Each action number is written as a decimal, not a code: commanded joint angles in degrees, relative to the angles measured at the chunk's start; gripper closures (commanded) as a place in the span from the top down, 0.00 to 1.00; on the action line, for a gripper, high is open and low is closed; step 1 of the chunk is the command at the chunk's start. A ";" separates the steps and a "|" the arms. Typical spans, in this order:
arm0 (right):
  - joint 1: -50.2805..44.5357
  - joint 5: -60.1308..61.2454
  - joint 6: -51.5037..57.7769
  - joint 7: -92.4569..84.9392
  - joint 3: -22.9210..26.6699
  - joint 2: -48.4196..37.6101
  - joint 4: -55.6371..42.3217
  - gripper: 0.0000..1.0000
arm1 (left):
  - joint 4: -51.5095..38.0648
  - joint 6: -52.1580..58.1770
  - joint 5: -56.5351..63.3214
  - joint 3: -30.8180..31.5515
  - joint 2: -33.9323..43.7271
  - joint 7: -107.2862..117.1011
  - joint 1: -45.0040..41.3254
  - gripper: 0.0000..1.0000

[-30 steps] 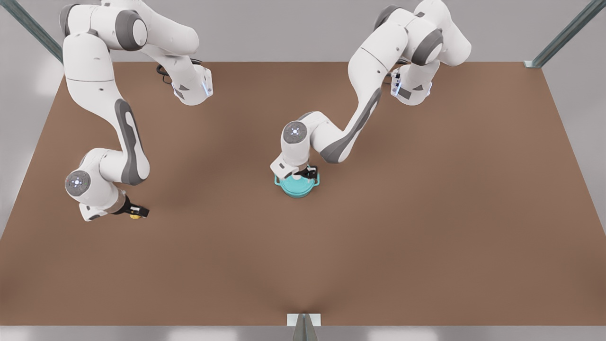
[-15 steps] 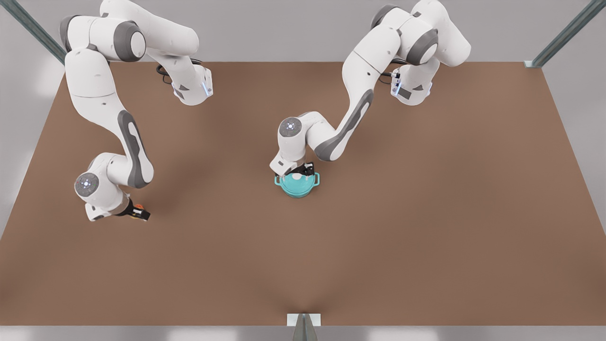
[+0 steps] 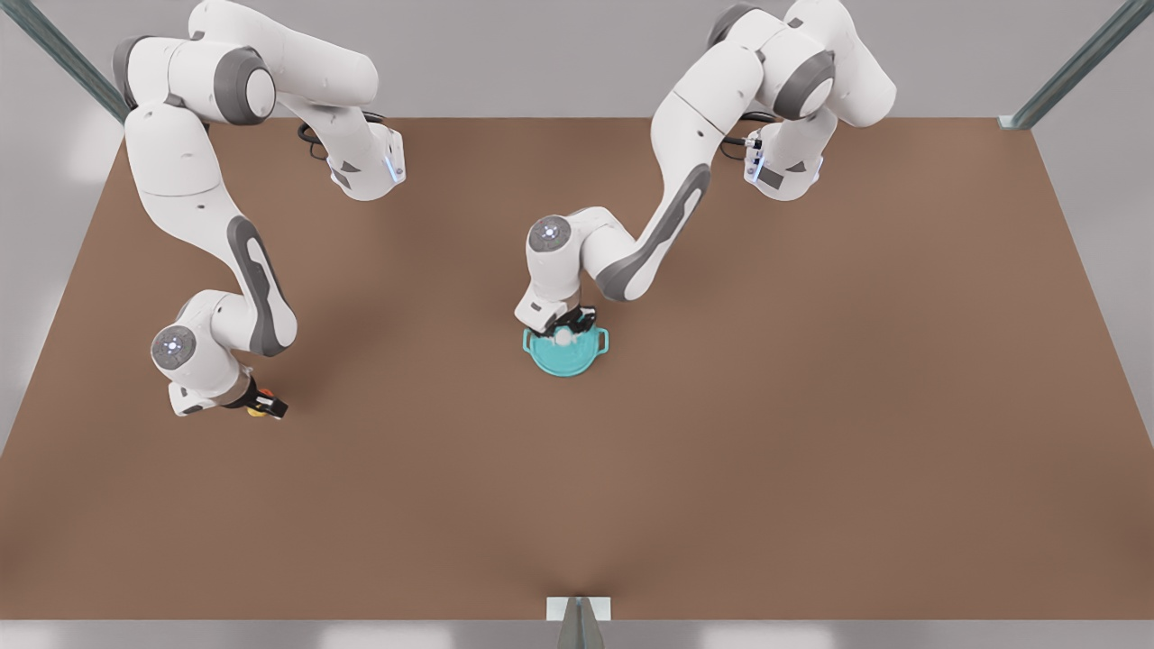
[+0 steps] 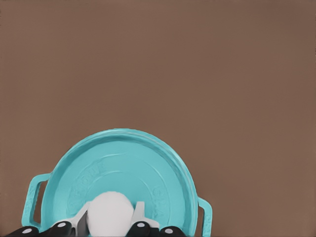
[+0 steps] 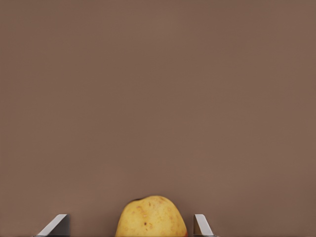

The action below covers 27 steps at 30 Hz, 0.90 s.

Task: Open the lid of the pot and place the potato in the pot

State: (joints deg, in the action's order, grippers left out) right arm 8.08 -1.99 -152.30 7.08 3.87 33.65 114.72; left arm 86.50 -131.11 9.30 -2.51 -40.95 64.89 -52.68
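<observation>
A big brown table (image 3: 721, 451) fills the front view. Two white robot arms reach over it from the far side.

The pot (image 3: 565, 353) sits near the middle of the table. It is round and teal, with a little loop handle on each side. The pot lid (image 4: 121, 177) lies flat on top of the pot, so the pot is closed. The lid has a small white knob (image 4: 109, 215) in its middle.

The left gripper (image 3: 566, 324) is right over the pot. In the left wrist view its fingers (image 4: 139, 217) sit close on both sides of the white knob, pinching it.

The potato (image 5: 151, 217) is far from the pot, near the table edge on the front view's left. It is a small yellow lump with a bit of orange-red on it. It lies on the table.

The right gripper (image 3: 260, 407) is down at the potato. In the right wrist view its two fingers (image 5: 202, 224) stand wide apart, one on each side of the potato, with a gap between each finger and the potato.
</observation>
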 commanded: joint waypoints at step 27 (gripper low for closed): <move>-0.53 0.14 -0.71 1.18 -0.09 -0.43 0.77 0.53 | -2.48 40.14 -19.59 -0.48 26.45 -69.21 46.44 1.00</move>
State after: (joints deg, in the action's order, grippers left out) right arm 7.59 -1.75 -153.05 7.72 3.77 33.27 115.46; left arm 83.82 -101.21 -8.16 -3.11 -15.36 24.92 -6.45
